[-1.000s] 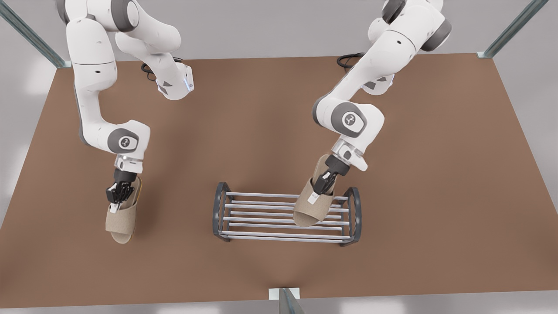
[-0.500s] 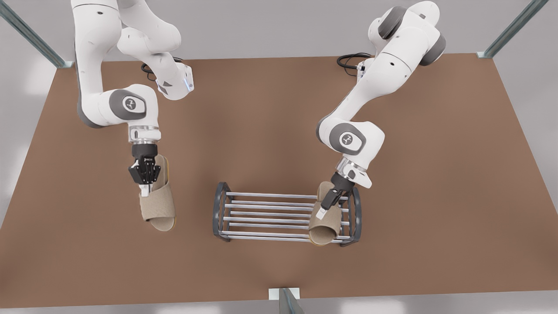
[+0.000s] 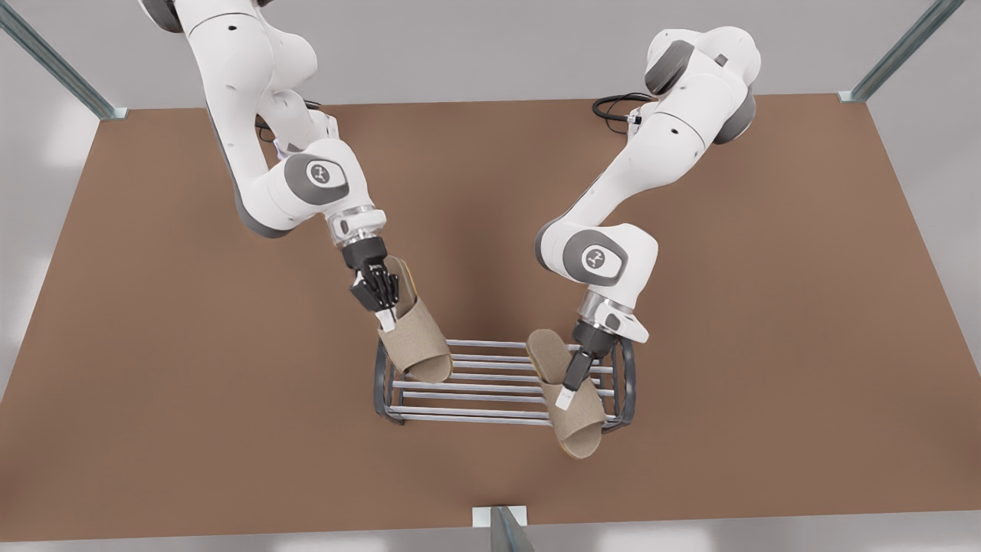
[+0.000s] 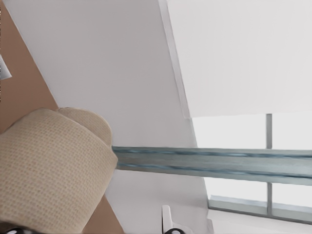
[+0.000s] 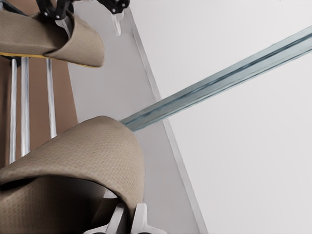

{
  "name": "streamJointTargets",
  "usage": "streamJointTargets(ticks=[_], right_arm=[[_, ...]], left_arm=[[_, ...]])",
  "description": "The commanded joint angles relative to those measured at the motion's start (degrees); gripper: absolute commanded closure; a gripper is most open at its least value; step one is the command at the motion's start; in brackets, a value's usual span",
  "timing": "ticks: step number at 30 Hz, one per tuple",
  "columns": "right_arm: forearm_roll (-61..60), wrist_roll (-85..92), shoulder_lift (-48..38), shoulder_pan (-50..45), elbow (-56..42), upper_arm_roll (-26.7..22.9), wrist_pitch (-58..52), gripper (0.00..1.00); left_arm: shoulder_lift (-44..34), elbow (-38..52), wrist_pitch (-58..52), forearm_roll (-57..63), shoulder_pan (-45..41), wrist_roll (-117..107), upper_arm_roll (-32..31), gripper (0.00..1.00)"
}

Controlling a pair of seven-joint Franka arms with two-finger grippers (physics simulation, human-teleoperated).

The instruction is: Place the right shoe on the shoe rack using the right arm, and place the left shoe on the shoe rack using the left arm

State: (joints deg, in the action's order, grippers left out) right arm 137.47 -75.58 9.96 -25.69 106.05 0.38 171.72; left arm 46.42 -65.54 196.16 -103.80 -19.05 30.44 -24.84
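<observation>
Left pincer's (image 3: 388, 320) left shoe (image 3: 420, 346) now over rack (image 3: 467, 415); right pincer's (image 3: 563, 399) right shoe (image 3: 580, 431) atop.

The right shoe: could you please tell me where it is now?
In the front view, the right shoe lies across the shoe rack's right end, toe overhanging its near rail, held by the right claw.

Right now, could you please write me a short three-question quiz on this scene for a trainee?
1. True or false: the left shoe lies flat on the table.
2. Which slipper rests on the shoe rack? A: the one in the left gripper. B: the one in the right gripper.
3. Fill in: the toe of the right shoe overhangs the rack's edge toward the front view's ___.
Key: 1 false, it is held tilted over the rack's end at the front view's left. 2 B. 3 bottom.
</observation>
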Motion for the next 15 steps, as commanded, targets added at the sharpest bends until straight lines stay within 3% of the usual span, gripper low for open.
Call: streamJointTargets(ticks=[1,8,10,12,15], right_arm=[[-2.91,0.17,0.85,-0.94,-1.29,-0.29,-0.34,0.79],[-7.04,0.08,7.09,-6.21,-7.0,-2.93,-0.34,0.79],[-7.04,0.17,7.97,-6.21,-7.62,-3.46,-0.34,0.79],[-7.04,0.17,8.67,-6.21,-8.23,-4.07,-0.25,0.79],[-8.09,0.08,9.73,-6.91,-8.84,-4.16,-0.42,0.79]], left_arm=[[0.33,-0.47,2.64,1.75,-0.03,-2.67,-0.12,0.0],[0.34,-6.97,4.05,1.58,-2.66,-2.4,0.14,0.0],[-14.68,-22.87,4.05,-2.81,-2.66,-2.4,0.49,0.0],[-29.54,-31.66,4.05,-10.9,-2.58,-2.4,0.49,0.0],[-41.05,-45.19,0.37,-11.43,-1.7,2.58,4.0,0.0]])
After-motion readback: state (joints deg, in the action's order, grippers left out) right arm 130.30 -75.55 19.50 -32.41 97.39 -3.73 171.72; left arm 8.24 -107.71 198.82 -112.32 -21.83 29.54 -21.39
